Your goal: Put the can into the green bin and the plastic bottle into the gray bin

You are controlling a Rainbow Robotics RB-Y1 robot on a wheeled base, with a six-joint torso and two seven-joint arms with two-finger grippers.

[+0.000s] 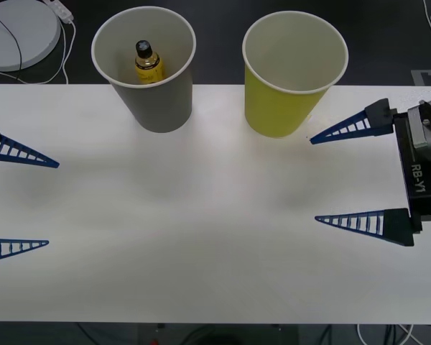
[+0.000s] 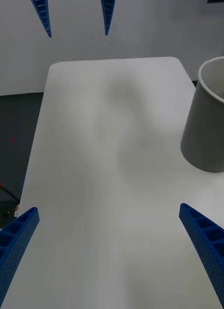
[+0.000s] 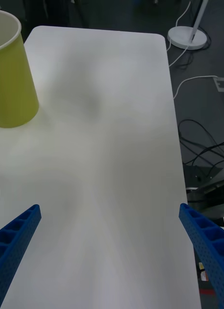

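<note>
Front view: white table (image 1: 215,237) with the gray bin (image 1: 145,68) just left of centre and the green bin (image 1: 293,72) just right of centre, both upright, close together but apart. Inside the gray bin, the bottle (image 1: 148,62), standing or leaning against the far wall, black cap up. Green bin's visible inside bare and white; no can anywhere on the table, and the bin's floor hidden from here, so cannot tell whether the can lies there. Left gripper (image 1: 18,201) at the left edge, fingers spread wide, empty. Right gripper (image 1: 348,176) at the right edge, just beside the green bin, fingers likewise wide apart, holding nothing.

Right wrist view: bare tabletop between the wide-open fingers, gray bin at one side with a glimpse of yellow over its rim, left gripper's fingertips far off across the table.

Left wrist view: bare tabletop again between open, empty fingers; green bin at one corner, a lamp base (image 3: 187,36) and cables on the floor beyond the table.

Judging by this, bottle step done. Best now: confirm the can's place before any reach; keep both arms low, slow and clear of the bins, since such tall light cups would likely tip at a nudge.
</note>
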